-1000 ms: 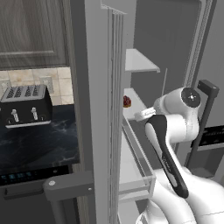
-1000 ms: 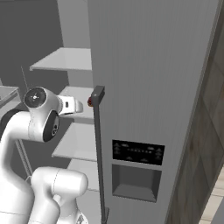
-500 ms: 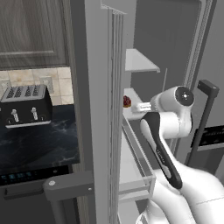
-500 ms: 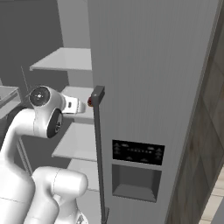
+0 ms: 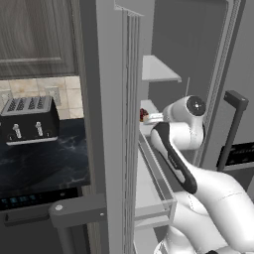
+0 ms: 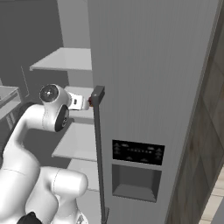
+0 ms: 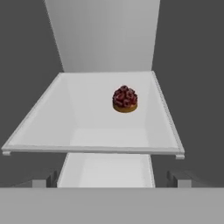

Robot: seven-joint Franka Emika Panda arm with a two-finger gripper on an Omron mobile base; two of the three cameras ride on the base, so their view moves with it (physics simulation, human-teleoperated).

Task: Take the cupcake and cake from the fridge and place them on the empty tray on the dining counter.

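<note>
The cake, small, round and dark brown with a reddish top, sits on a white shelf inside the open fridge. It also shows as a reddish spot past the door edge in the left base view. My gripper faces it from the shelf's front edge, still well short of it. Its fingertips stand wide apart, open with nothing between them. The cupcake, the tray and the dining counter are out of view.
The fridge's shut grey right door with its dark bar handle stands close to my arm. More white shelves lie above and below. A toaster stands on the black worktop to the left.
My arm has reached further into the fridge towards the cake. The jaws have stayed open, and the cake has not moved.
</note>
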